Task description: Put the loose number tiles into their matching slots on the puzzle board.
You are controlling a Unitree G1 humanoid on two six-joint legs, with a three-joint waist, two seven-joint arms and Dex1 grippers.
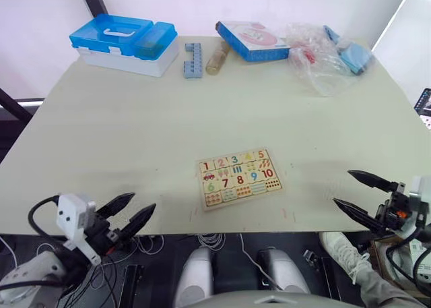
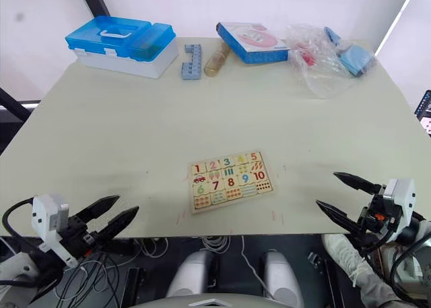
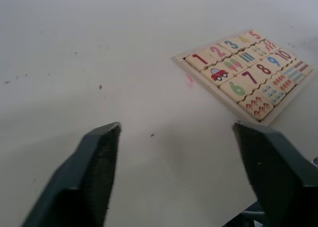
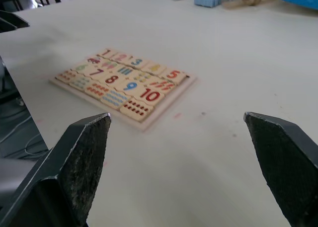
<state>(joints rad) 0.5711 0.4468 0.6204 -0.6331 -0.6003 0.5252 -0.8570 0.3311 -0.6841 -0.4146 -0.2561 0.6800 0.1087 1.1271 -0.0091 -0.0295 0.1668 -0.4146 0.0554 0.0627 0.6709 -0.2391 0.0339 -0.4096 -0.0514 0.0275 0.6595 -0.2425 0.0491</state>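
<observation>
Nearest you, the left gripper [image 1: 131, 213] hangs at the near edge of the surface [image 1: 135, 133], its fingers [image 3: 94, 162] spread and holding nothing. The right gripper [image 1: 357, 195] sits off the near right edge, fingers [image 4: 84, 152] likewise wide and empty. Between them lies the puzzle board [image 1: 238, 177], near the front edge, with number tiles [image 1: 234, 161] 1 to 5 seated in its top row. You have bare room all around it. Along the far edge stand a blue-lidded box [image 1: 124, 42], a blue block [image 1: 193, 59], a blue-edged box [image 1: 252, 40] and a plastic bag [image 1: 323, 55].
</observation>
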